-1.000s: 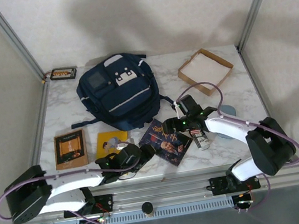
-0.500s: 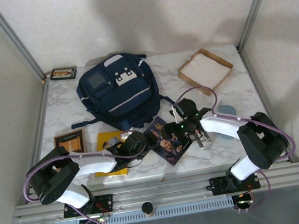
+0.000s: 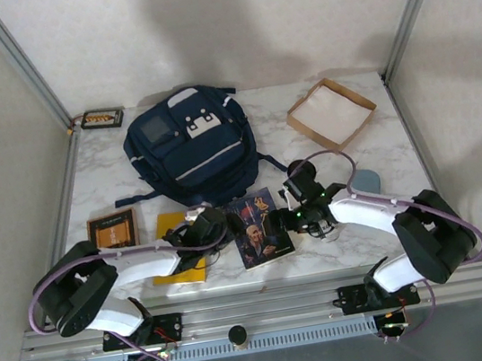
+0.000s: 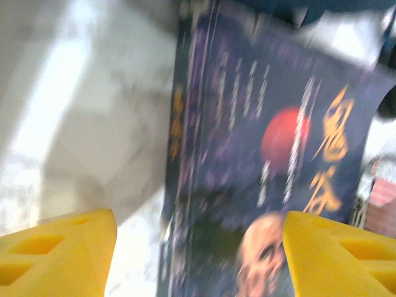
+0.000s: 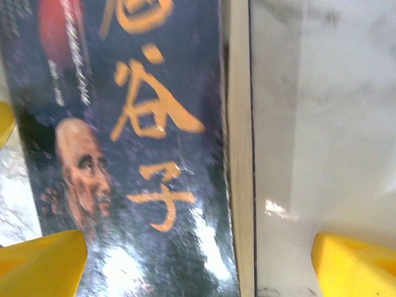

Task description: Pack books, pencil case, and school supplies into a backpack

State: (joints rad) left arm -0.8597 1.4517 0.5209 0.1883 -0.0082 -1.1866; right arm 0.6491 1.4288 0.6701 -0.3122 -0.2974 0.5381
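Observation:
The dark blue book [image 3: 257, 228] lies flat on the marble table [image 3: 97, 188], just in front of the navy backpack [image 3: 190, 152]. My left gripper [image 3: 218, 228] is at the book's left edge and stands open; its yellow fingers [image 4: 59, 247] straddle that edge of the dark blue book [image 4: 260, 161]. My right gripper [image 3: 284, 219] is at the book's right edge, also open, with the page edge of the dark blue book [image 5: 142, 142] between its fingers [image 5: 356, 263]. The yellow book [image 3: 176, 245] lies partly under my left arm. The brown book [image 3: 110, 229] lies far left.
A shallow cardboard tray [image 3: 331, 112] sits at the back right. A grey-blue round item [image 3: 367, 181] lies beside my right arm. A small dark case [image 3: 101, 120] rests at the back left corner. Metal frame posts rise at both back corners.
The dark blue book has turned from a diagonal to nearly square with the table edge. Both grippers have closed in on its left and right edges.

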